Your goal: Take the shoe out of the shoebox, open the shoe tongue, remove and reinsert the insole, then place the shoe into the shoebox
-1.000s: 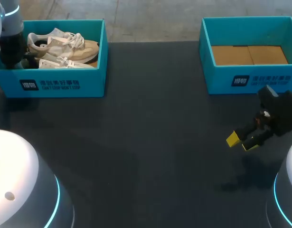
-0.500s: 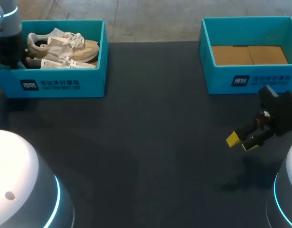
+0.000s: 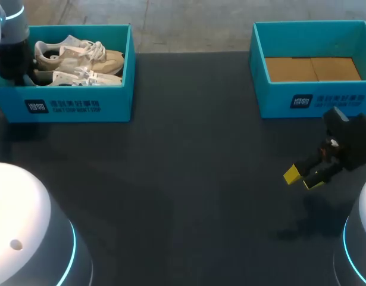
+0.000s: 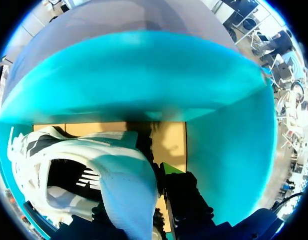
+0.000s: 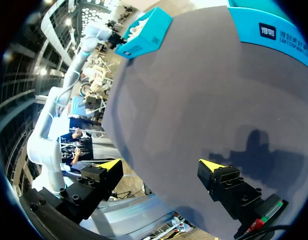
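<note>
At ten o'clock on the table (image 3: 188,179), two pale shoes (image 3: 81,56) are seen lying in the left shoebox (image 3: 81,106). The left gripper (image 3: 16,68) is lowered into the box's nine o'clock end, and it is clenched on a shoe. A second shoebox (image 3: 313,98) is found at two o'clock, and at four o'clock the right gripper (image 3: 303,177) is held released above the table.

Figure: Dark worktop (image 3: 188,179), seen from above.
The matte, near-black surface spans the head view from side to side and ends in a straight far edge; soft, blurred shadows lie on it toward the near right.
</note>
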Action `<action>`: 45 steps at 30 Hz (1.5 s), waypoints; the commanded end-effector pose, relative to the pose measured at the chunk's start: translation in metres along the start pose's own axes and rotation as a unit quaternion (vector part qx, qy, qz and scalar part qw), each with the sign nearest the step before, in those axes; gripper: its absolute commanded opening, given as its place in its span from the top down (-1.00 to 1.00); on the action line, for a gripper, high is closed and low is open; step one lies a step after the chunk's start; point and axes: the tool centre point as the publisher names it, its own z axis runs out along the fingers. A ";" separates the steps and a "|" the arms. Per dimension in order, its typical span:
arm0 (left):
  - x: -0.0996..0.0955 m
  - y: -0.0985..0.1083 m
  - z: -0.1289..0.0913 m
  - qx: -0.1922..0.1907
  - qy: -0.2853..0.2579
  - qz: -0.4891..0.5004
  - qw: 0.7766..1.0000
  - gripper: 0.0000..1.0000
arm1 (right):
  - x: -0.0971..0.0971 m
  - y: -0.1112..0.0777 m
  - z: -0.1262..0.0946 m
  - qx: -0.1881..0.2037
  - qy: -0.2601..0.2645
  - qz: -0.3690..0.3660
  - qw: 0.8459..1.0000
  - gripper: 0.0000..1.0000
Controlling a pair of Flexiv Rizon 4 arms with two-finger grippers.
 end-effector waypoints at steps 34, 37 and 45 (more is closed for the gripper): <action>0.018 -0.001 -0.116 -0.066 0.009 -0.006 0.998 1.00 | 0.000 -0.001 0.000 0.000 -0.001 0.001 1.000 -1.00; 0.020 0.000 -0.123 -0.073 0.009 -0.009 0.997 1.00 | 0.000 -0.001 0.000 0.000 -0.001 0.001 1.000 -1.00; 0.029 0.008 -0.132 -0.082 0.011 -0.016 0.996 1.00 | 0.000 -0.001 0.000 0.000 -0.001 0.001 1.000 -1.00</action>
